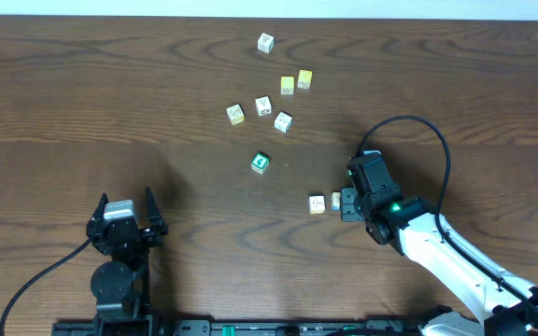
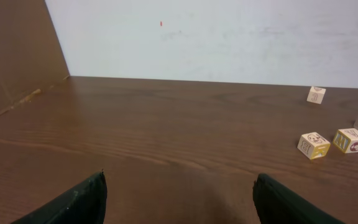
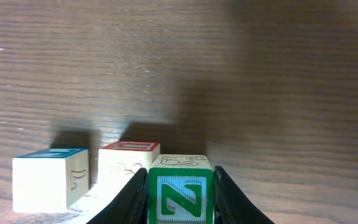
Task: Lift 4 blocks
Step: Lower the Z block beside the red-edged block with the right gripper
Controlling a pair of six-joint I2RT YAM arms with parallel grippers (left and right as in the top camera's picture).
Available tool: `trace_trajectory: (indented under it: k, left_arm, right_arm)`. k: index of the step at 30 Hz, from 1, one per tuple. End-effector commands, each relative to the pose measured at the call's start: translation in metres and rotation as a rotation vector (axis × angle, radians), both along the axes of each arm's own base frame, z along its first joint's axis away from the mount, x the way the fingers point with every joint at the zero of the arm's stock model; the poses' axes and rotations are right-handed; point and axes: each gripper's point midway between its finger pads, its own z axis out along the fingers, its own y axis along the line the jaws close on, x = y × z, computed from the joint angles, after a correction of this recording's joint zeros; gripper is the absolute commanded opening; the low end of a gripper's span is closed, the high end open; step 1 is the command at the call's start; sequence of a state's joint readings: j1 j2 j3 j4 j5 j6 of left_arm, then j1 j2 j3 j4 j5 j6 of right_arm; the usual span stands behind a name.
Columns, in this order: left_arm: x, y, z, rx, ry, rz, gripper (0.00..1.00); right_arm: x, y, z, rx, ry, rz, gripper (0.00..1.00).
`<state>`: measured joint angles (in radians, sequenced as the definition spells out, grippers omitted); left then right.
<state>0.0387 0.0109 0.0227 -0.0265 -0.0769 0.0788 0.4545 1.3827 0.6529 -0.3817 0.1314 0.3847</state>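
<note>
Green N block (image 3: 180,194) clenched inside right tool (image 1: 344,203), left tool (image 2: 179,202) spread wide, empty

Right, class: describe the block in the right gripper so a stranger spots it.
On the table, find the right gripper. The held block between its fingers has a white face with a green N; the blue-topped block and red-topped block alongside lack green.

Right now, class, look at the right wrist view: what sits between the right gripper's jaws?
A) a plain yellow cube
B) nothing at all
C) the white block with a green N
C: the white block with a green N fills the gap of the right gripper, with a dark jaw pressed against each of its sides.
</note>
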Motion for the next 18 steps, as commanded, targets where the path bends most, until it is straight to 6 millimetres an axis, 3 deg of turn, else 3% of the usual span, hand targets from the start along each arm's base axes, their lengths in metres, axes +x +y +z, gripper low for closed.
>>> trace_trajectory:
  k: [1,18]
  left_arm:
    - [-0.0014,0.0033,-0.0177,-0.005,0.053,0.018,0.76]
    - [-0.0014,0.0033,-0.0177,-0.005,0.053,0.018,0.76]
  right_arm:
    - [-0.0015,0.0017,-0.0015,0.001,0.005,0.029,0.25]
    - [-0.0024,0.0072,-0.0026,0.020,0.012,0.057,0.25]
